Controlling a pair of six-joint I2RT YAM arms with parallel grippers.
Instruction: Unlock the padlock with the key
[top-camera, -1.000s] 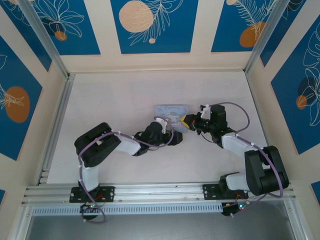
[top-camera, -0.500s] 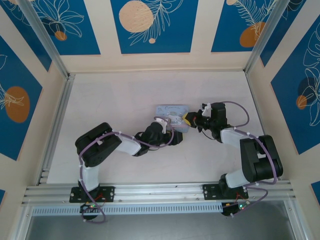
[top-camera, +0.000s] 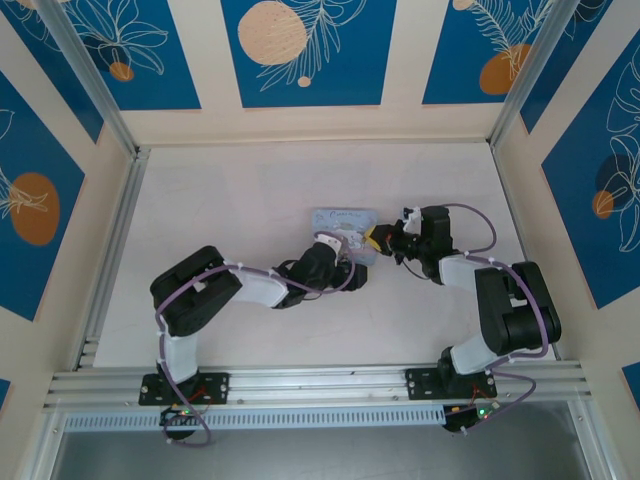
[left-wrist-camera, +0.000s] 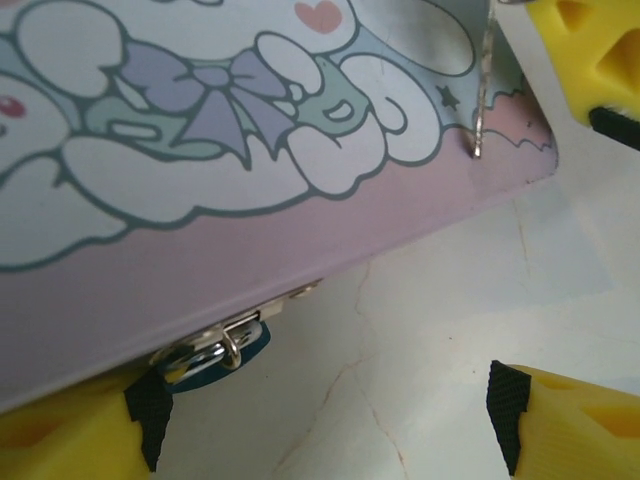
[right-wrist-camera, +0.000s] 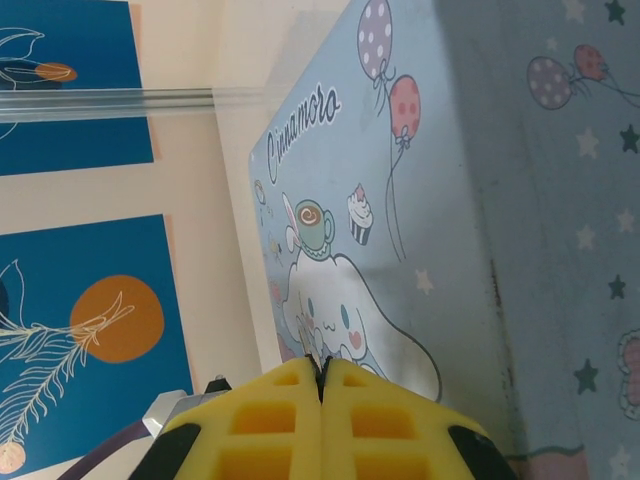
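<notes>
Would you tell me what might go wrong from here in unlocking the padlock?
The padlock hangs at the latch of the tin, half hidden, while the left gripper is open, so it may swing away when pushed. The key, pinched in the shut right gripper, sits over the lid, so it may scrape there.

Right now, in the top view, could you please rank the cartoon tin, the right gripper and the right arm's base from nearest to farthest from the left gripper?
Measured from the left gripper:
1. The cartoon tin, directly ahead at its fingertips.
2. The right gripper, just to the right, at the tin's right edge.
3. The right arm's base, well back at the near right.
</notes>
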